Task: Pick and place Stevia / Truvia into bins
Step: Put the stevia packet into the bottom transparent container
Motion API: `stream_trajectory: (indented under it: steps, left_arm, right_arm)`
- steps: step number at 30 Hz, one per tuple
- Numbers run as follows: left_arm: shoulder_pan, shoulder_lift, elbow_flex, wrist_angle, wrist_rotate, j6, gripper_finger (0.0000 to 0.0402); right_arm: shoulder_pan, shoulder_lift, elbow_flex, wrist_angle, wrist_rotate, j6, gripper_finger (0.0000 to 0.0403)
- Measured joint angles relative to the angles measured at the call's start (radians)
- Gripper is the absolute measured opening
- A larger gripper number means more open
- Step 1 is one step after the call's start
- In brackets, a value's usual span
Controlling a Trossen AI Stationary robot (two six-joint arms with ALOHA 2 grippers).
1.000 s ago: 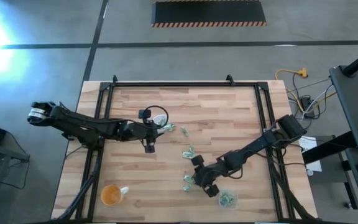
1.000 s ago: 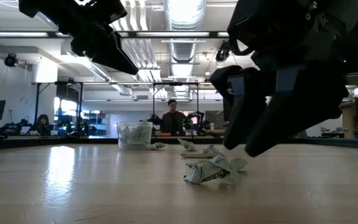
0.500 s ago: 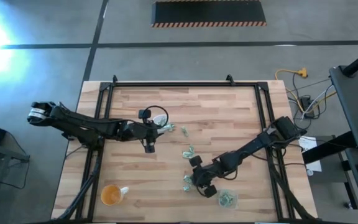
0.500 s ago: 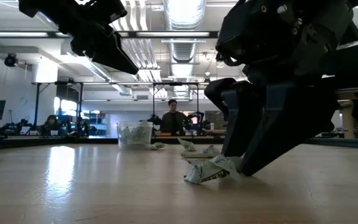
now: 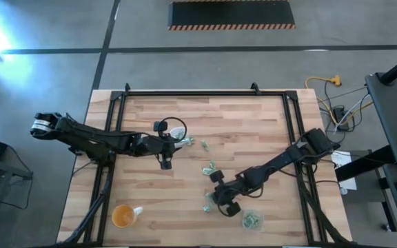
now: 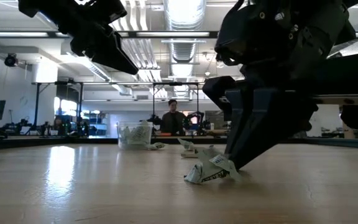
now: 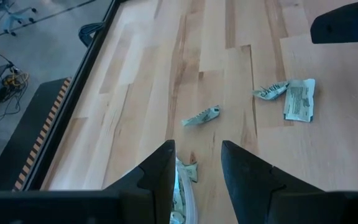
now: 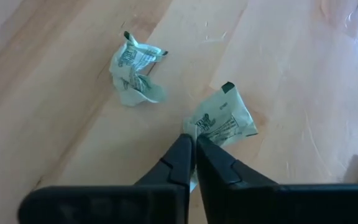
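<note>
The right gripper [image 8: 194,163] has its fingers pinched together on a crumpled packet [image 8: 221,119] lying on the surface [image 8: 55,124]. The left gripper [image 7: 196,163] hangs with fingers apart over a clear cup [image 5: 176,131], holding nothing.

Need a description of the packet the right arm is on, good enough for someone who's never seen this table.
Start at the right arm reaching across the wooden table; its end effector is down near the front edge. Two crumpled green-and-white packets lie there. The target packet is pinched at its edge by the closed fingers, while the neighbouring packet lies free beside it.
</note>
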Motion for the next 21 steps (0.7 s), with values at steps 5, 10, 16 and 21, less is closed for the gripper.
stream_trajectory:
  steps: [5,10,16,21]
  left_arm:
    - [0.000,0.000,0.000,-0.001,0.000,0.000,0.0115]
    - [0.000,0.000,0.000,0.000,0.000,0.000,0.0115]
    - [0.000,0.000,0.000,0.001,0.000,0.000,0.0115]
    - [0.000,0.000,0.000,0.000,0.000,0.000,0.0115]
  right_arm:
    - [0.001,-0.040,-0.002,-0.018,0.027,-0.007,0.0009]
    - [0.014,-0.103,-0.002,-0.084,0.074,0.000,0.0009]
    - [0.059,-0.200,-0.002,-0.193,0.076,0.066,0.0009]
    - [0.133,-0.284,-0.002,-0.284,0.096,0.151,0.0009]
